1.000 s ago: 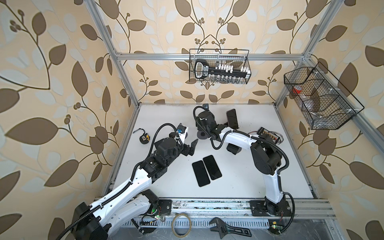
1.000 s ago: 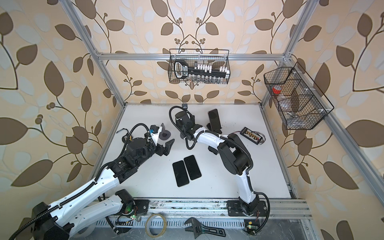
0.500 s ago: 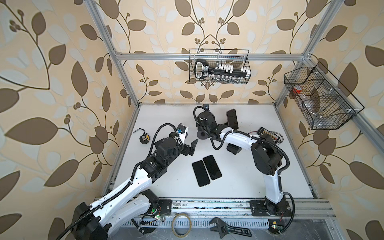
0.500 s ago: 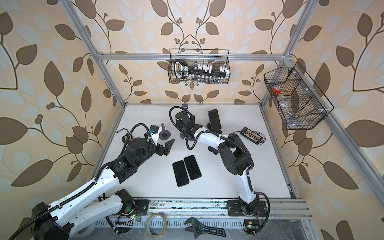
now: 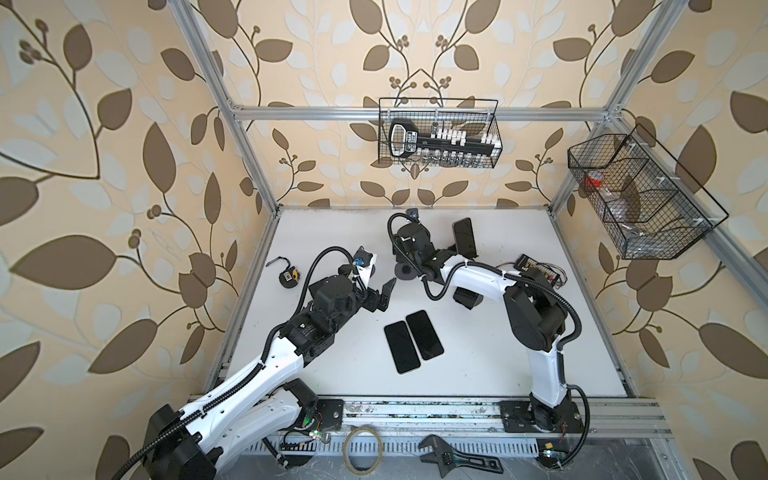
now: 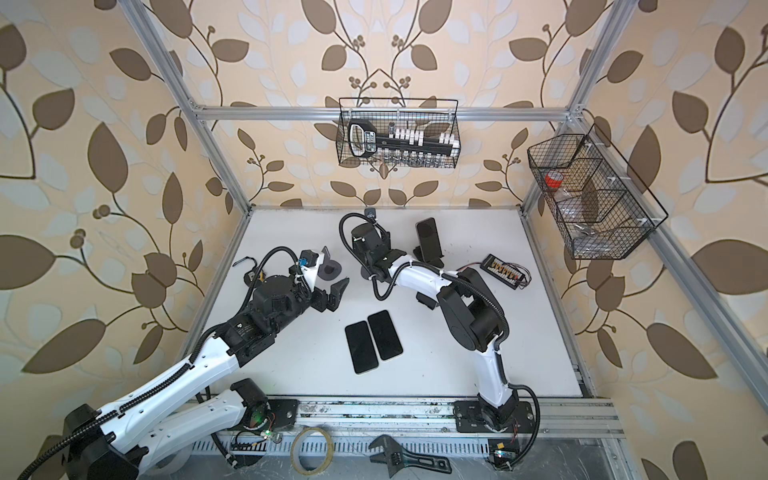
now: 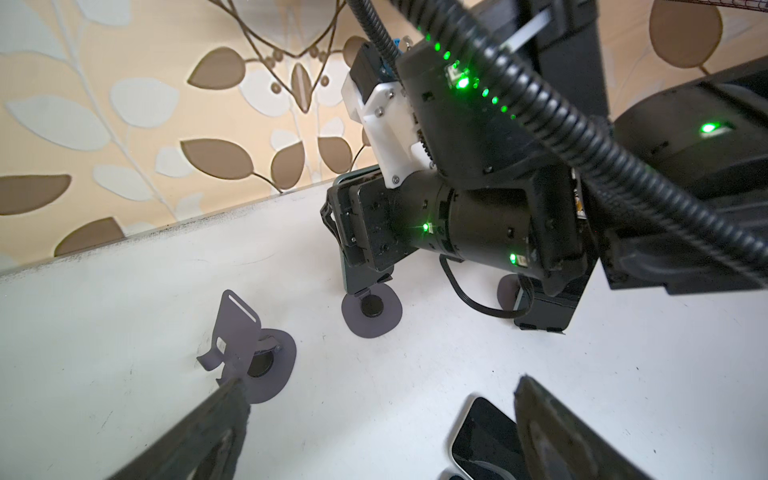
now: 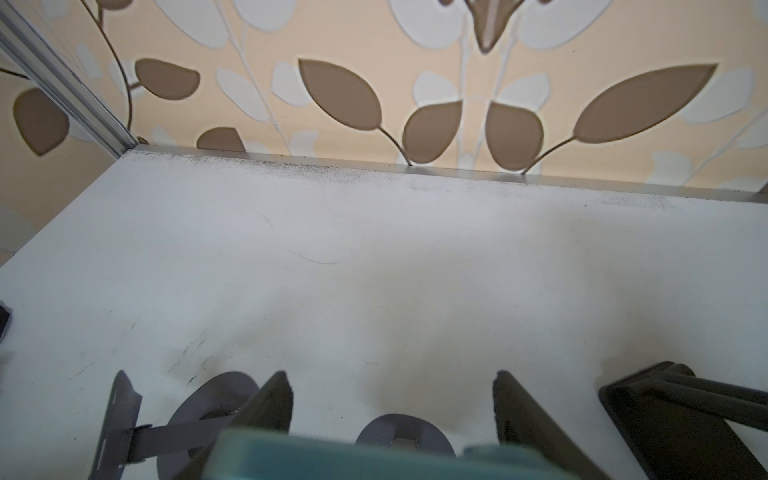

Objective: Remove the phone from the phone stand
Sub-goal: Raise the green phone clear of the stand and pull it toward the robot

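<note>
Two robot arms work over a white table [image 5: 519,353], seen from above and from each wrist.

At far left a small yellow and black tape measure [image 5: 288,277] lies near the table edge; only the top views show it. Next, the left end effector [image 6: 336,297] hovers over bare table, its jaws wide apart with nothing between them. Just beyond it stands an empty grey phone stand [image 7: 237,332], which is clear in the left wrist view and also visible in a top view [image 6: 329,267]. Nearer the front, two dark phones [image 5: 424,334] lie flat, side by side.

In the centre, the right end effector [image 8: 390,388] is clamped on the teal-cased phone [image 8: 320,455]. Both top views hide this phone under the wrist. The left wrist view shows it upright, with its lower end just above the round base of the grey phone stand [image 7: 371,322]. Whether it rests in the cradle cannot be told. The right wrist view shows only a blurred teal edge, cut off by the frame.

To the right, a black phone [image 5: 464,235] leans upright in a black stand [image 6: 435,262]. Further right lies a circuit board [image 5: 535,266] with wires.
</note>
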Action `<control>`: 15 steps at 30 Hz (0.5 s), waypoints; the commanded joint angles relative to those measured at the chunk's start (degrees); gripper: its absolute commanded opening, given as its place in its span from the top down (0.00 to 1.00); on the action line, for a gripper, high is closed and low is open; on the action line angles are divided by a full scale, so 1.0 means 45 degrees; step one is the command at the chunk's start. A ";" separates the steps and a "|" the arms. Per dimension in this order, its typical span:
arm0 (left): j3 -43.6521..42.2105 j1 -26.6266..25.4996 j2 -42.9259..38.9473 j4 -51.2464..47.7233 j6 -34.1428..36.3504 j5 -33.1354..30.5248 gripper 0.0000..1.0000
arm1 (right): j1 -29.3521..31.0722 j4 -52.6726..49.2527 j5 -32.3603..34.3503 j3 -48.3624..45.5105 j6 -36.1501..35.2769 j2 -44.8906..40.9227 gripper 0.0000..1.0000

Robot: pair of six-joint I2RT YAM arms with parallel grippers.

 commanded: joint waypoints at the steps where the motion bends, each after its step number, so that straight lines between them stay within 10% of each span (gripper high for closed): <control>1: 0.0388 -0.0126 -0.0144 0.0581 -0.0120 -0.0034 0.01 | -0.0004 0.0090 -0.0156 -0.0219 -0.0026 -0.0498 0.37; 15: 0.0320 -0.0128 0.0047 0.0697 -0.0158 0.0085 0.01 | -0.0003 0.0118 -0.0307 -0.0396 0.0145 -0.0742 0.38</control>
